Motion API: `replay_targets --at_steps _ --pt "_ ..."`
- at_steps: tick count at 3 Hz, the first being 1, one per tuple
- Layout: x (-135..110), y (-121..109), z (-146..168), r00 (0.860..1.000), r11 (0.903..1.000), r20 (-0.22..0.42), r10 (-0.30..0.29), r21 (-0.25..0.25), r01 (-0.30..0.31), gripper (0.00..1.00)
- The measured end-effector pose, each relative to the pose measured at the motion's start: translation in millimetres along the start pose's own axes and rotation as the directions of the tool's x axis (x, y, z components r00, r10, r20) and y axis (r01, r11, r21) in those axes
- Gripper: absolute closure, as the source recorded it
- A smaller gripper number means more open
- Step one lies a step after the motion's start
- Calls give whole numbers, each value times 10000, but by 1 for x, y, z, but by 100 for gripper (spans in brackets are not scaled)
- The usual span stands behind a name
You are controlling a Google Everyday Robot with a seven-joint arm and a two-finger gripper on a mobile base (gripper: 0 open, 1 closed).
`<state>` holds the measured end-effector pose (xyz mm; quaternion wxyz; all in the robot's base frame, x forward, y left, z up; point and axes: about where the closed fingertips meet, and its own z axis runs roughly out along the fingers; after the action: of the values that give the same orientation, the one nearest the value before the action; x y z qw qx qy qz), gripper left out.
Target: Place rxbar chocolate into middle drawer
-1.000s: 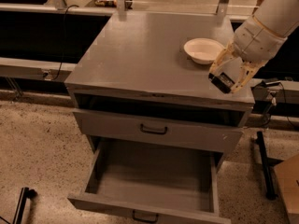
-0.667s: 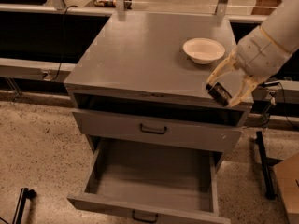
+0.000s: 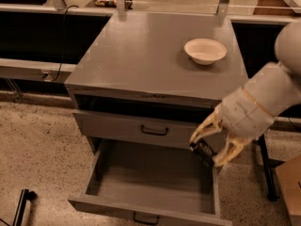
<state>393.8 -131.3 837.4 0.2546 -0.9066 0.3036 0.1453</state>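
Lowered now, tool [image 3: 207, 149] pinches rxbar chocolate [image 3: 202, 155], long axis slanting, above middle drawer [image 3: 113, 210].

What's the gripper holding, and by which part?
The gripper holds the rxbar chocolate between its fingers over the middle drawer; which part is clamped cannot be told.

Your grey cabinet-top desk [image 3: 141, 55] carries one round white bowl [image 3: 205, 51], toward its right rear. Your claw [image 3: 210, 145] hangs below its front right edge, gripping a black-wrapped bar [image 3: 203, 153].
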Motion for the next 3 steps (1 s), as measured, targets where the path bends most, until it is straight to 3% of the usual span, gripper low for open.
replay_targets --at_steps 1,2,3 --pt "-10 29 34 9977 9971 586 330 -697 -289 100" --pt "-2 34 58 9860 9954 1388 921 121 -947 100" --pt "11 44 98 9319 9496 2730 2388 1350 -2829 100"
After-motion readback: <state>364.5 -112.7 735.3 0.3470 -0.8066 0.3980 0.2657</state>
